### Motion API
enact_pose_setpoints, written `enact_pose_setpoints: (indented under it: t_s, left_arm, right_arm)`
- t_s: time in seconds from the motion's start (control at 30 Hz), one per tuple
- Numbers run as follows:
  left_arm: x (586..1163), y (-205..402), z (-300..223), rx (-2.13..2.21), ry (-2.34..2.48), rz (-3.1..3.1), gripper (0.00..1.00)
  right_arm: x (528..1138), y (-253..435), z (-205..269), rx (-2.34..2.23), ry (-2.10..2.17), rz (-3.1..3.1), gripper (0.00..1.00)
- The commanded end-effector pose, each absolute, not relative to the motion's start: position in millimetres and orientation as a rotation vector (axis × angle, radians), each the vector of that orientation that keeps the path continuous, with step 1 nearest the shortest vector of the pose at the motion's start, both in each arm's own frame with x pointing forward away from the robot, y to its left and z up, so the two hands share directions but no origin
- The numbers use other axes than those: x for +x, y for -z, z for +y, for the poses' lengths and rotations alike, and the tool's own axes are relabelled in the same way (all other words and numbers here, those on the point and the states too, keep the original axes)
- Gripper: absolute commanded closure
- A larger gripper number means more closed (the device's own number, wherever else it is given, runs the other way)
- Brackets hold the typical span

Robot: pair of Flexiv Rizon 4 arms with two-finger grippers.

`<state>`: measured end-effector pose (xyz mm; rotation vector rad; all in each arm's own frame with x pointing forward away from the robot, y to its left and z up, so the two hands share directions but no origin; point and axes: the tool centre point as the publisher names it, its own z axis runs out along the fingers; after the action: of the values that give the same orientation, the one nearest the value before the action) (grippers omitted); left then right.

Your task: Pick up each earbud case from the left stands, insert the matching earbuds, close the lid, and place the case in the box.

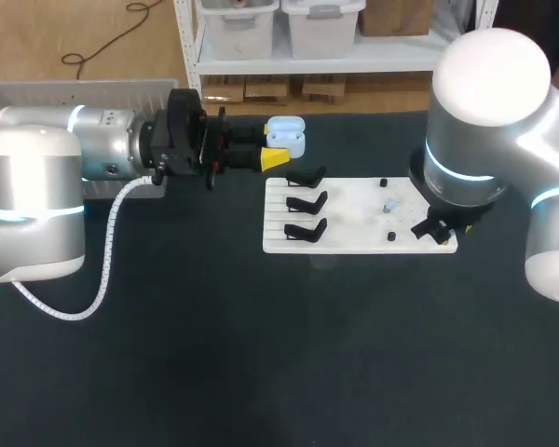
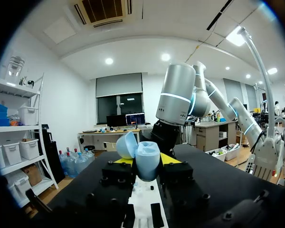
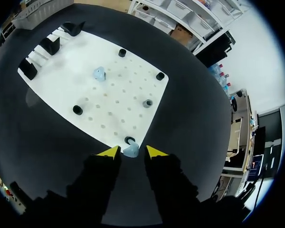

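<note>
In the upper middle of the head view, the left pincer is closed on a light blue earbud case, holding it above the dark table just beyond the far left corner of the white board. The left wrist view shows a yellow tip pressed against each side of the case, whose lid is swung open. Three black stands line the board's left edge, none with a case on it. At the right of the head view, the right arm hangs over the board's right edge. In its wrist view, the right pincer is open, with a small pale blue earbud lying between its yellow tips, just beside a black peg at the board's edge. A thin gap shows on either side of that earbud. A second earbud sits further in on the board. A pale box lies at the upper left, partly behind the left arm.
</note>
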<state>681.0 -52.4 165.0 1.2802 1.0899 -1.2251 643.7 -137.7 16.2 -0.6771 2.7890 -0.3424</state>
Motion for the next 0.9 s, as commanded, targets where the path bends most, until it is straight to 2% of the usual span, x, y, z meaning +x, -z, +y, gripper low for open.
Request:
enact_pose_setpoints:
  t_s: [0.03, 0.3, 0.57, 0.63, 0.8, 0.9]
  left_arm:
    - [681.0, -164.1, -52.3, 1.279, 1.223, 1.087, 1.00]
    - [681.0, -164.1, -52.3, 1.279, 1.223, 1.087, 1.00]
    - [681.0, -164.1, -52.3, 1.279, 1.223, 1.087, 1.00]
    - [681.0, -164.1, -52.3, 1.279, 1.223, 1.087, 1.00]
    - [681.0, -164.1, -52.3, 1.279, 1.223, 1.087, 1.00]
    - [681.0, -164.1, -52.3, 1.279, 1.223, 1.087, 1.00]
  right_arm:
    - [645.7, -12.0, -137.5, -0.669, 0.350, 2.790, 0.69]
    - [646.5, -9.6, -137.1, -0.669, 0.358, 2.796, 0.70]
    - [647.4, -8.7, -137.4, -0.664, 0.360, 2.802, 0.77]
    - [647.4, -8.6, -137.4, -0.663, 0.361, 2.804, 0.80]
    - [647.6, -8.0, -137.5, -0.663, 0.364, 2.805, 1.00]
    - [647.0, -8.5, -137.1, -0.665, 0.368, 2.805, 1.00]
